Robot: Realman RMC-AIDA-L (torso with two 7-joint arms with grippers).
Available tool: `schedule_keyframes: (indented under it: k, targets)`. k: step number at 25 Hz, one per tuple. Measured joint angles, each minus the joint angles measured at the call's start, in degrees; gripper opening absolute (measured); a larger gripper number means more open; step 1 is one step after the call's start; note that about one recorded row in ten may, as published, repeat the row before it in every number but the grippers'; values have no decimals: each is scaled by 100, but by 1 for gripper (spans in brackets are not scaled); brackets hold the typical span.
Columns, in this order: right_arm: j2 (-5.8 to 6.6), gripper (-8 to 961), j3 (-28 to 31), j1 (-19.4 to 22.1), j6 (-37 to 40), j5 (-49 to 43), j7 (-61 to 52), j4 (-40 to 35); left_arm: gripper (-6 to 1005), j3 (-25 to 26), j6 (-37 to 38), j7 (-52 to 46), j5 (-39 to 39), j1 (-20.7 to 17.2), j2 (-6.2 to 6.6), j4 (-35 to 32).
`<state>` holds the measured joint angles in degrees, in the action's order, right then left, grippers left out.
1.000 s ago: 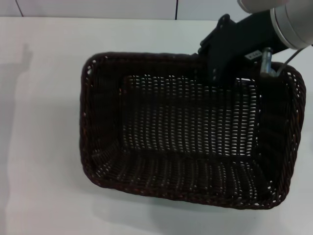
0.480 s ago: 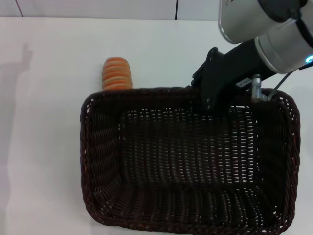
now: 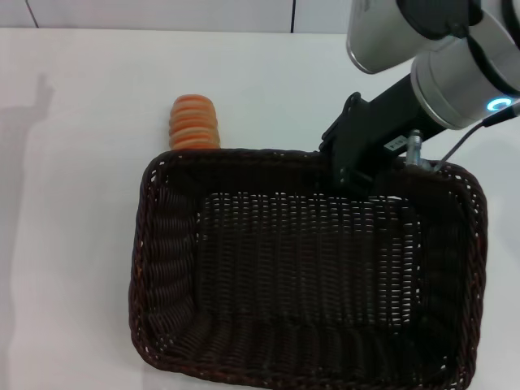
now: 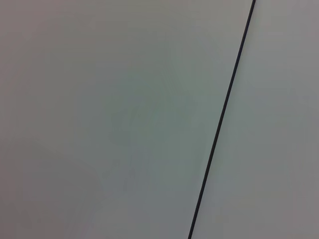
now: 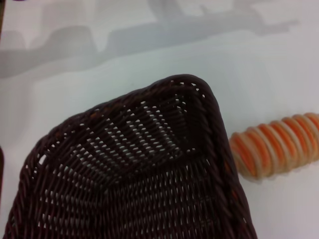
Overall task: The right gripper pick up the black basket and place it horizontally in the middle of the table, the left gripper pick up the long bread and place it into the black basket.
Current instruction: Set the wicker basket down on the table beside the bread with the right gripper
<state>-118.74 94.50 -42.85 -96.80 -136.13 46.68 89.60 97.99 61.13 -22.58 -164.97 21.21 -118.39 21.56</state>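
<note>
The black basket (image 3: 166,260) takes up the lower middle of the head view, long side across, open side up. My right gripper (image 3: 356,174), on the arm with the blue-lit ring, is shut on the basket's far rim; its fingertips are hidden by the rim. The long bread (image 3: 193,122) lies on the white table (image 3: 73,203) just behind the basket's far left corner, only its near end hidden by it. The right wrist view shows a basket corner (image 5: 149,149) with the bread (image 5: 274,144) beside it on the table. My left gripper is out of view.
The left wrist view shows only a plain pale surface crossed by a thin dark line (image 4: 224,114). A wall panel edge (image 3: 162,12) runs along the table's far side. Bare table lies left of the basket.
The right gripper has carried the basket nearer to me and levelled it. The bread, hidden behind the basket a second ago, now shows beyond the far rim.
</note>
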Motion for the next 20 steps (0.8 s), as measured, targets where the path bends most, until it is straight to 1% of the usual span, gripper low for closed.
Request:
schedule_keyframes:
  k: [3,5,13,16,18,20]
  targets:
    - [3,265,-11,-154,72,-71,-52,-345,814,-1,32,-7,0,-7,-1,0]
    - [2,269,-40,-191,98,-157,-57,-414,813,-7,68,-40,0,-23,-7,-4]
    - [-2,282,-272,-228,208,-450,-171,-381,813,-9,218,-220,-1,-64,-9,-33]
    - [-1,394,-283,-243,291,-600,-207,-327,813,-9,264,-232,-5,-74,-9,-59]
    - [0,468,-295,-288,457,-957,-254,-127,813,-9,273,-234,-6,-74,-9,-66]
    - [0,509,-287,-312,492,-1022,-256,-84,813,-8,280,-242,-9,-73,-9,-66]
